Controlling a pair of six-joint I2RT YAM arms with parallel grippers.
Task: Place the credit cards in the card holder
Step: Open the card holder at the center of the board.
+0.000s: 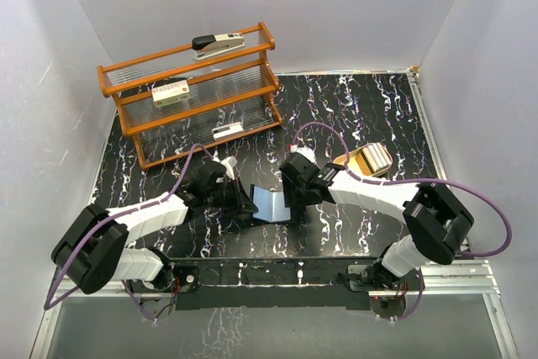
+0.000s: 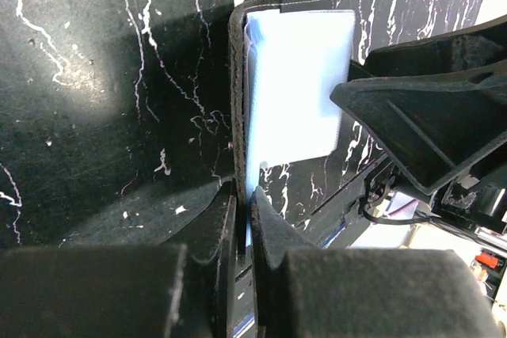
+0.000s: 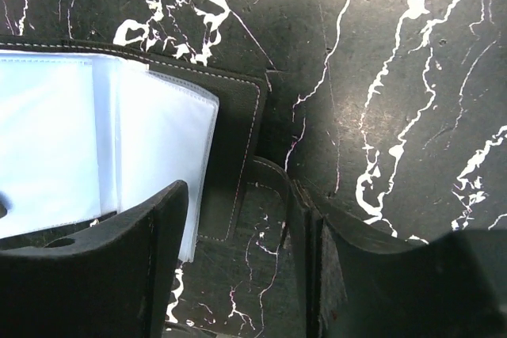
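Presently the card holder (image 1: 271,204) is found lying open at the centre of the top view, pale lining exposed. One cover is pinched upright by the left gripper (image 2: 242,194), pressed together on its edge. The right gripper (image 3: 238,215) is seen spread astride the opposite cover, with nothing clamped. No credit cards are seen in either claw. Opening and steadying is judged to be in hand. Next, a card must be fetched while the pockets are held agape.

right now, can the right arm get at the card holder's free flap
Likely yes: the right tool is open right at the card holder, the black cover's edge between its fingers and nothing in the way. The left tool pinches the opposite flap, clear of that side.
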